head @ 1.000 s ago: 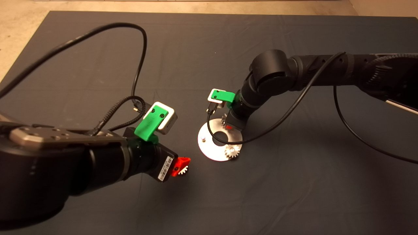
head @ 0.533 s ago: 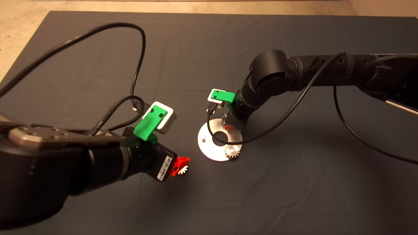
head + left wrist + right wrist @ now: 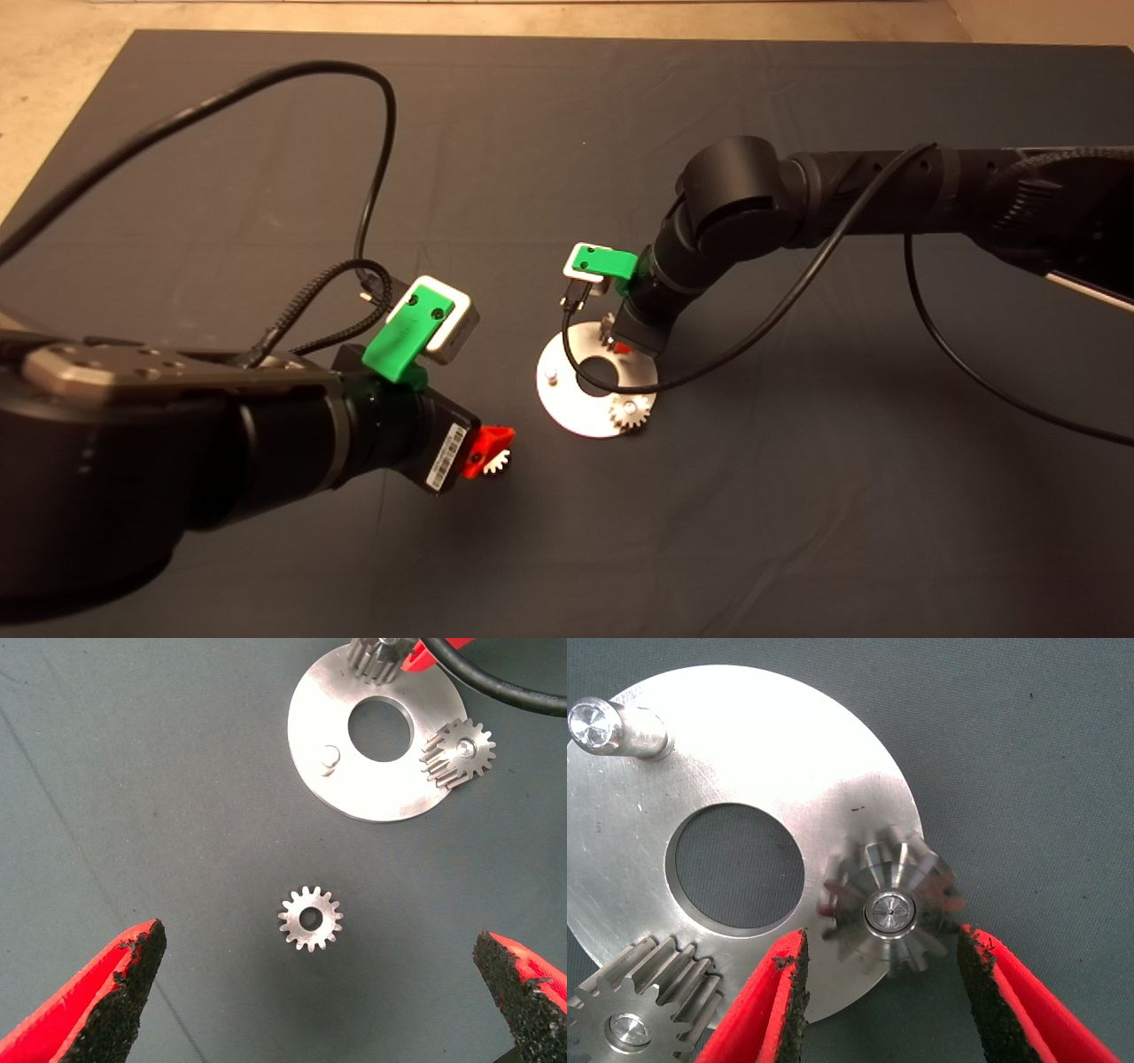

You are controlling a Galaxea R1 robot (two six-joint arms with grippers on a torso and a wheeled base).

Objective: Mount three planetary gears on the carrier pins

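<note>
The silver disc (image 3: 580, 409) lies mid-mat with three carrier pins. One planetary gear (image 3: 631, 412) sits on the near pin. A second gear (image 3: 890, 912) sits on the far pin, and my right gripper (image 3: 881, 935) stands open around it, pads close beside its teeth. The third pin (image 3: 607, 726) is bare. A third gear (image 3: 310, 918) lies flat on the mat left of the disc. My left gripper (image 3: 319, 937) hangs open above it, fingers (image 3: 115, 1001) spread wide on both sides.
Black cables (image 3: 372, 204) loop over the mat behind the left arm, and one from the right arm (image 3: 709, 363) drapes across the disc. The tan floor (image 3: 53, 80) borders the mat at the far left.
The right gripper has opened slightly around the far pin's gear. The left arm and the loose gear have not moved.
</note>
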